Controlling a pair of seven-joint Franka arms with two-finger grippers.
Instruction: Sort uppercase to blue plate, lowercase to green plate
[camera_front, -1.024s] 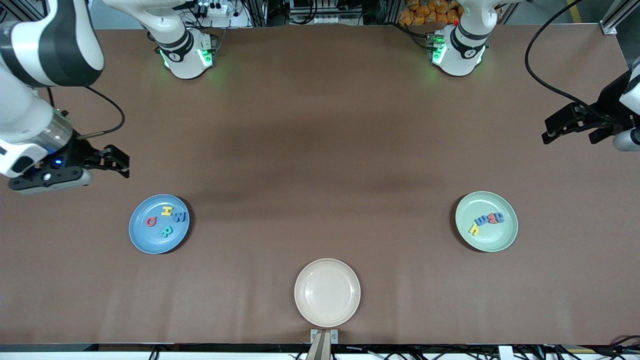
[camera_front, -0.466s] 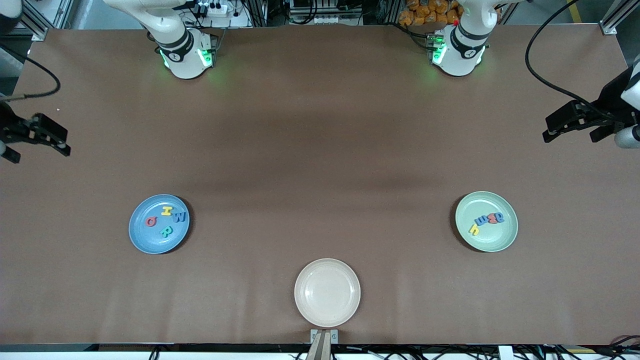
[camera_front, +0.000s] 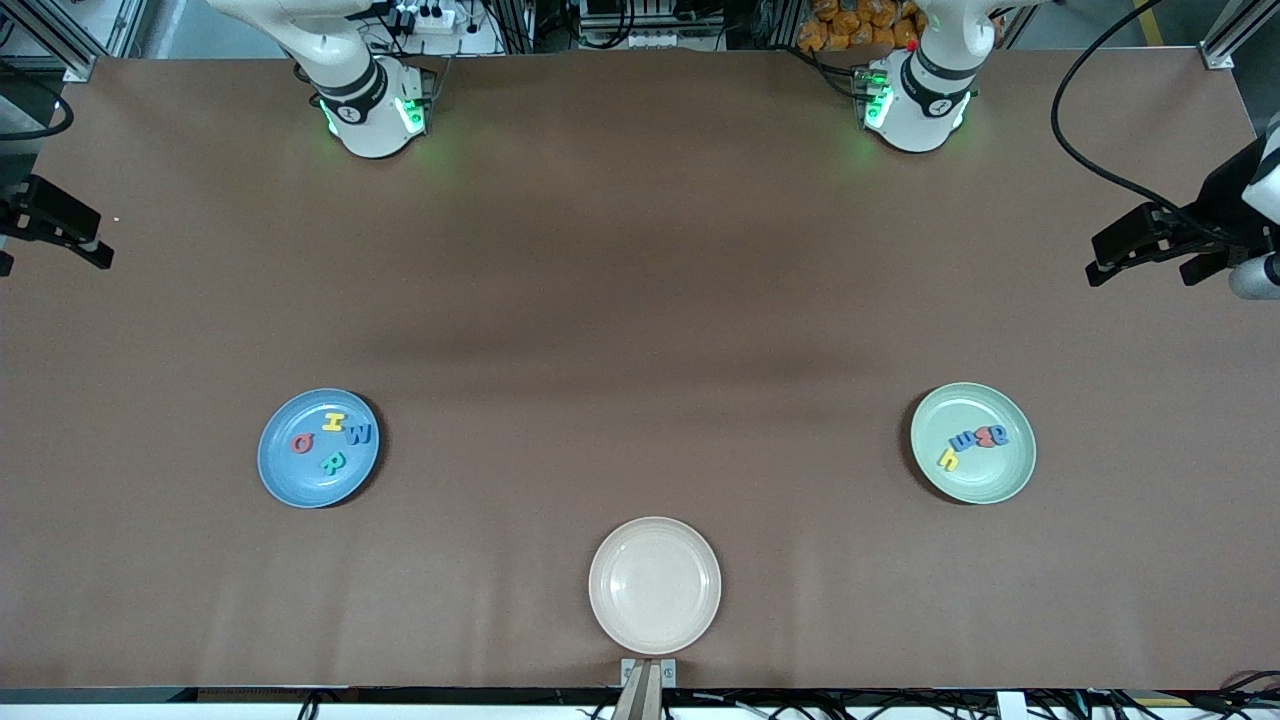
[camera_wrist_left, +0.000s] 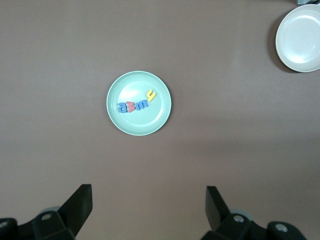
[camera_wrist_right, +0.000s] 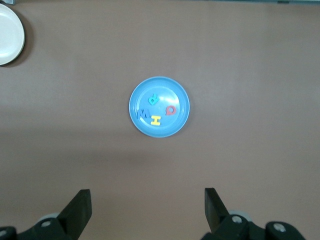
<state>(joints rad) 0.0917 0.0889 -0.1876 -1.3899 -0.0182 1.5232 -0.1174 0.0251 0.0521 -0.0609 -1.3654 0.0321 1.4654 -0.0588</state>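
Observation:
The blue plate (camera_front: 290, 482) lies toward the right arm's end and holds the uppercase letters: red Q (camera_front: 301, 443), yellow H (camera_front: 333, 422), blue W (camera_front: 360, 434) and teal R (camera_front: 333, 463). The green plate (camera_front: 985, 482) lies toward the left arm's end with the lowercase letters in a row: yellow h (camera_front: 947, 459), blue m (camera_front: 964, 441), red w (camera_front: 984, 437), blue e (camera_front: 998, 435). My right gripper (camera_front: 55, 250) (camera_wrist_right: 147, 207) hangs open and empty high over its end of the table. My left gripper (camera_front: 1140, 262) (camera_wrist_left: 149, 205) hangs open and empty over the other end.
An empty cream plate (camera_front: 654, 585) sits at mid-table, nearest the front camera. It also shows at the edge of both wrist views, cream plate (camera_wrist_left: 300, 37) and cream plate (camera_wrist_right: 7, 35). Brown cloth covers the table. The arm bases (camera_front: 370, 110) (camera_front: 915, 105) stand along the table's edge farthest from the front camera.
My right arm has drawn back from near the blue plate toward its end of the table, now mostly out of the front view. The left arm, plates and letters have stayed put.

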